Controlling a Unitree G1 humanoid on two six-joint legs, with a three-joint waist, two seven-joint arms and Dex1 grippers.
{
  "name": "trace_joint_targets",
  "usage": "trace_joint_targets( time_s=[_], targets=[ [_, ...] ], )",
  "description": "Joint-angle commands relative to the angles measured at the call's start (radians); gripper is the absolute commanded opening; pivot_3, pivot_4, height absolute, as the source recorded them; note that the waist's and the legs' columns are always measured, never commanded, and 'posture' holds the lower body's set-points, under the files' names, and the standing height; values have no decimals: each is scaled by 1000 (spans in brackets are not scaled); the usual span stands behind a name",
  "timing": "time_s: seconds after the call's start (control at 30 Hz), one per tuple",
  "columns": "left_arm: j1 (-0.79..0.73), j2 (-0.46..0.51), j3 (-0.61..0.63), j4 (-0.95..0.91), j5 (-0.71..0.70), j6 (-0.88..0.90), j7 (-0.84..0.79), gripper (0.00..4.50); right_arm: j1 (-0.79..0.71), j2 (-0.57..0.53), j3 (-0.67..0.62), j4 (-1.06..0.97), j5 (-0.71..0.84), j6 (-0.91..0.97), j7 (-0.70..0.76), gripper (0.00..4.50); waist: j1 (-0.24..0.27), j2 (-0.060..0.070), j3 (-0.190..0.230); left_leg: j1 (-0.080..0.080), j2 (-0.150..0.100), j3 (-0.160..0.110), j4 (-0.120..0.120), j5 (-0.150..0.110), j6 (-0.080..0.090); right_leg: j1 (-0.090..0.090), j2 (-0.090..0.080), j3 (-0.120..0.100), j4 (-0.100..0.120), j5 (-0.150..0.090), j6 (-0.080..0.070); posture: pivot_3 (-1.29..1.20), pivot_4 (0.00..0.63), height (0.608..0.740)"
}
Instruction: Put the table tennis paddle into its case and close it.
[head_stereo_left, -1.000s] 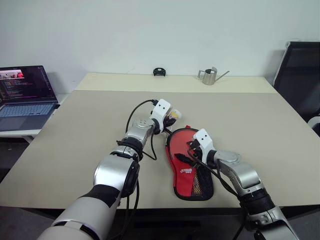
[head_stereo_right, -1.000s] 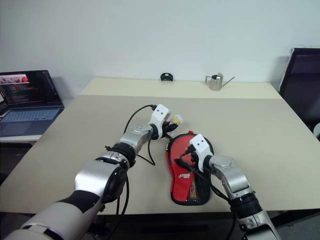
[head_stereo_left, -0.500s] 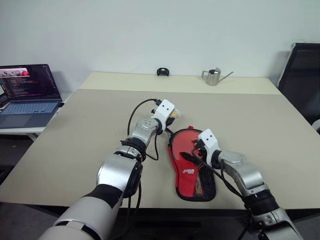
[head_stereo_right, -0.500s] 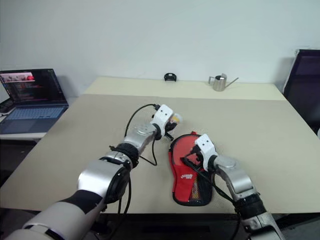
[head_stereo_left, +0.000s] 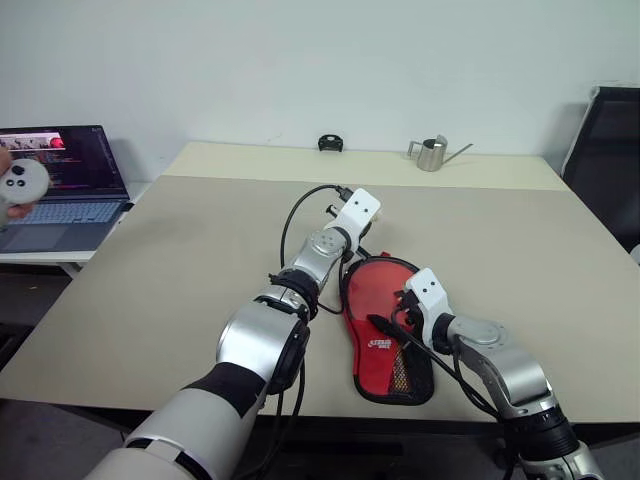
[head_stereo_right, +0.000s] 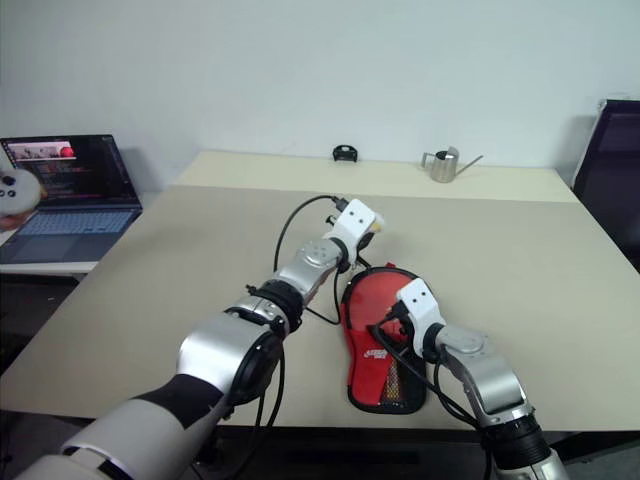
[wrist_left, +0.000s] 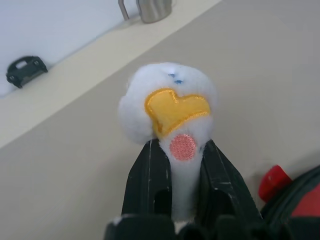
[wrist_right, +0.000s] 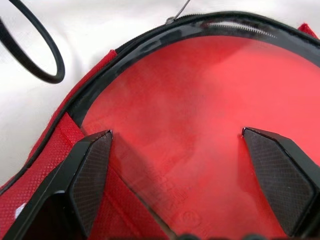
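Two grippers at the case (head_stereo_left: 385, 325), one just beyond the head, one over the red face.
Lay flat on the table (head_stereo_left: 180, 260), long axis running from the round head at the far end to the narrow mesh end by the near edge. Left gripper (wrist_left: 182, 165) clenched on the white-yellow charm (wrist_left: 170, 107), just beyond the head. Right gripper (wrist_right: 175, 150) spread wide, over the red face, nearer the middle. Paddle itself not made out, probably inside. Pull likely along the rim.
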Motion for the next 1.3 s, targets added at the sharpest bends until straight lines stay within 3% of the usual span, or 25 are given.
trace_joint_targets(
  time_s=[0.03,0.33,0.83,1.3],
  targets=[
    [-71,-8,-12,-29,29,-47,50,238,86,5,37,40,13,128,-18,4500,0,0,0,0,0,0,0,0,0,0,0,0,0,0,0,0,150,740],
    [-114,-23,-40,-23,98,-51,184,238,145,55,36,-61,26,181,-93,4500,0,0,0,-2,0,-2,0,0,0,-1,0,-1,-1,0,0,0,150,740],
    [-159,-106,-74,-20,153,-62,235,237,173,63,32,-106,43,202,-131,4500,0,0,1,-2,-1,-2,0,0,0,-1,0,-2,-1,0,0,0,150,740],
    [-40,-143,-70,-9,129,69,-97,237,143,72,35,-74,50,184,-133,4500,-1,1,1,-2,-2,-3,0,0,0,-1,0,-2,-1,-1,1,0,150,740]
  ],
)
